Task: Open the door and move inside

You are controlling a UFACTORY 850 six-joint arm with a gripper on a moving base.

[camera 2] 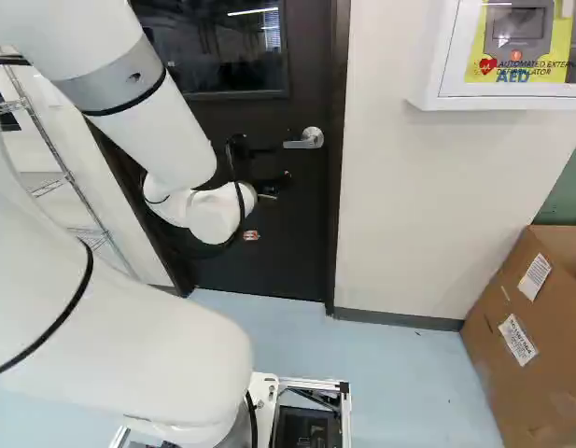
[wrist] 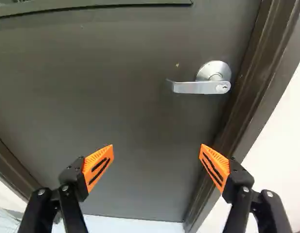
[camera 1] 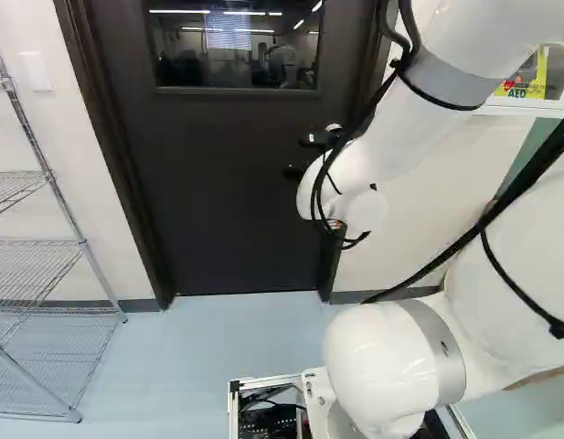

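My open hand (wrist: 157, 145) is empty, the shut door (camera 1: 227, 183) (handle (camera 2: 308, 140) at upper middle, right base view) needs opening, then I go in.

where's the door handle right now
In the right base view, the handle is near the right edge of the door, beside the frame and lower than the window; the wrist view shows it ahead of the open jaws.
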